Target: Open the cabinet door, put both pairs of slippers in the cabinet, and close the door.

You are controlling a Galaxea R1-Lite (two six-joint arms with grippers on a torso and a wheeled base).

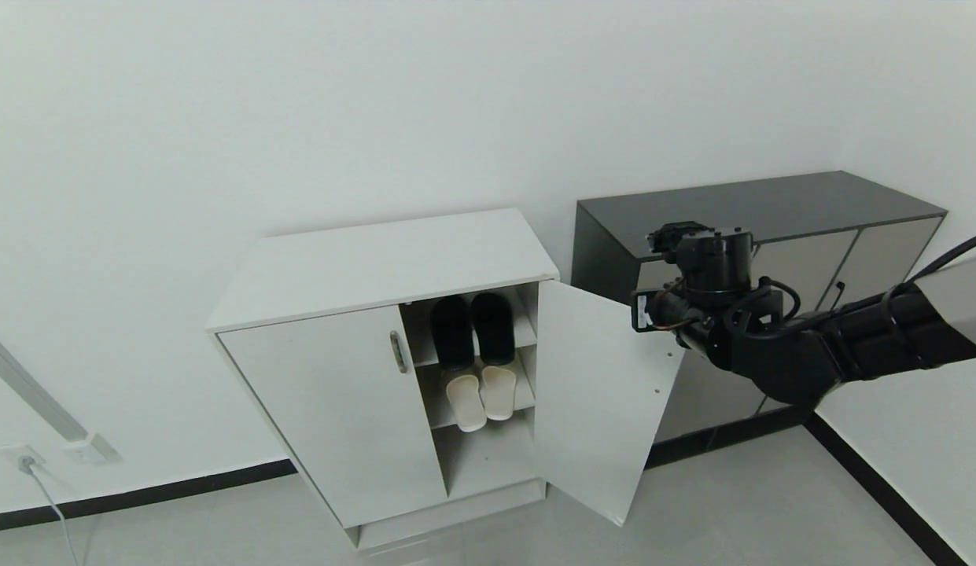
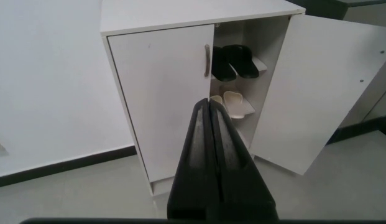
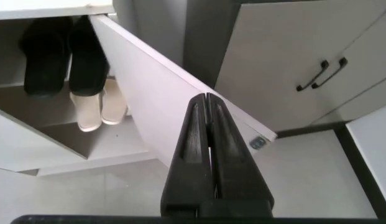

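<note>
The white cabinet (image 1: 377, 267) stands against the wall with its right door (image 1: 598, 393) swung open and its left door (image 2: 161, 87) closed. Inside, a black pair of slippers (image 1: 472, 326) lies on the upper shelf and a white pair of slippers (image 1: 480, 393) on the shelf below. My right gripper (image 1: 643, 313) is shut and empty. It hovers by the inner face of the open door (image 3: 161, 99), near its top free edge; contact is unclear. My left gripper (image 2: 209, 102) is shut and empty, held back in front of the cabinet, pointing at the slippers (image 2: 236, 102).
A dark grey cabinet (image 1: 771, 204) stands right of the white one, just behind the open door. A wall socket with a cable (image 1: 20, 457) is low on the left. A white surface (image 1: 912, 440) fills the right foreground. Bare floor (image 1: 731, 503) lies before both cabinets.
</note>
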